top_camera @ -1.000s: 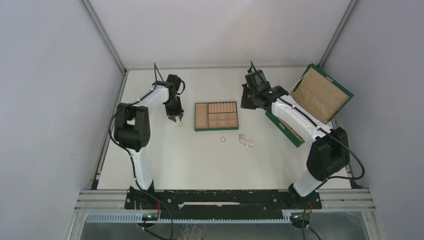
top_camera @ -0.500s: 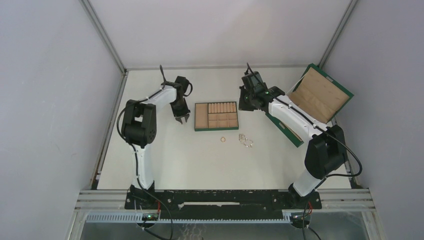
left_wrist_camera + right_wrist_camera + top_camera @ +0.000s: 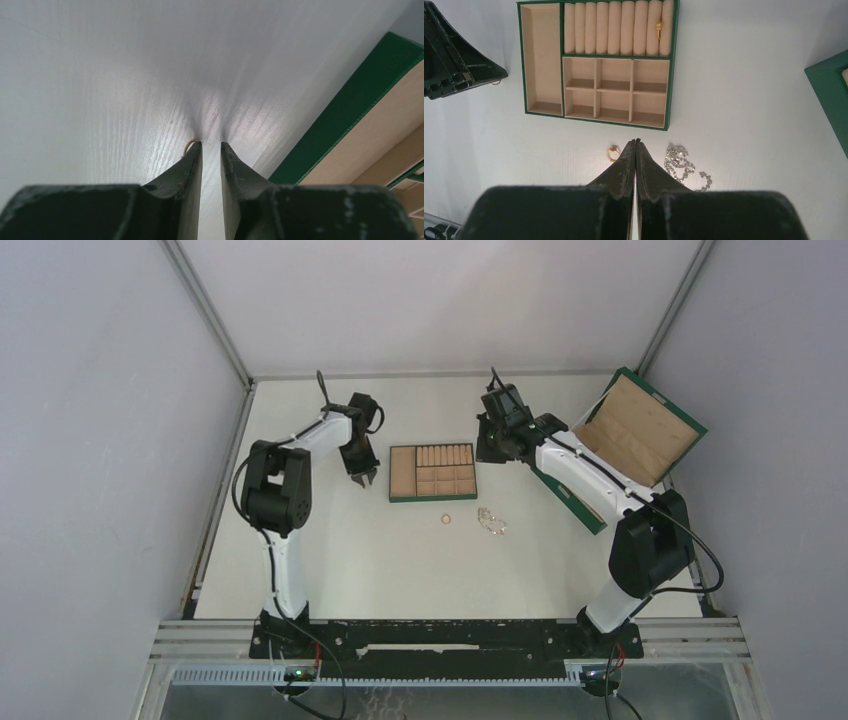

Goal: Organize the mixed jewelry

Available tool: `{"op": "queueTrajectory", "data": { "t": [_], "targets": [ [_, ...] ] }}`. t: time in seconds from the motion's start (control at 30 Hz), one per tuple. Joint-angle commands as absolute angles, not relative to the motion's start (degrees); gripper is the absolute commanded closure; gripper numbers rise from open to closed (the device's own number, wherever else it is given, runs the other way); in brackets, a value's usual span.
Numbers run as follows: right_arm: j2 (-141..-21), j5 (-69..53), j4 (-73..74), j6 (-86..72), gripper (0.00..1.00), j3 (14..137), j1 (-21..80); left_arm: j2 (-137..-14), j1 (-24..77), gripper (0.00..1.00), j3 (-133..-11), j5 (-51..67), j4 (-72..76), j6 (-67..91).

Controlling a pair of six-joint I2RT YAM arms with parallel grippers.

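step: likely picking up a ring | left hand (image 3: 211, 144) is sitting just left of the tray (image 3: 345, 105), fingers narrowly parted; gold ring (image 3: 189, 145) is lying against one tip's outer side, seemingly ungripped | right hand (image 3: 635, 141) is hovering by the tray's far right corner, pinched together, empty | second ring (image 3: 447, 520) and chain (image 3: 490, 521) are lying on the surface just in front of the tray | next: probably straddling the gold ring before squeezing

Closed end effector (image 3: 636, 146), gold ring (image 3: 613, 153), silvery chain (image 3: 681, 163) (tangled)
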State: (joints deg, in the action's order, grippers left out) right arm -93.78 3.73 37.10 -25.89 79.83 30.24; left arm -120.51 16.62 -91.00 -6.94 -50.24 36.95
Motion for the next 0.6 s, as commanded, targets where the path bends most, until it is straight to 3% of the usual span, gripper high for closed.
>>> {"op": "queueTrajectory", "data": {
  "t": [0.0,0.27,0.57],
  "targets": [
    [-93.9,3.5,35.9,-26.1,0.95,81.6,31.2,-113.9,16.9,0.76,-89.7,-8.5,-48.1,35.0],
    [-94.5,3.1,35.8,-26.2,0.95,81.7,31.8,-108.1,17.1,0.76,-86.9,-7.9,-47.5,33.4],
    [-94.3,3.5,36.3,-26.2,0.95,81.3,32.4,-112.7,17.0,0.73,-87.2,-10.8,-49.5,35.7]
  ]
}}
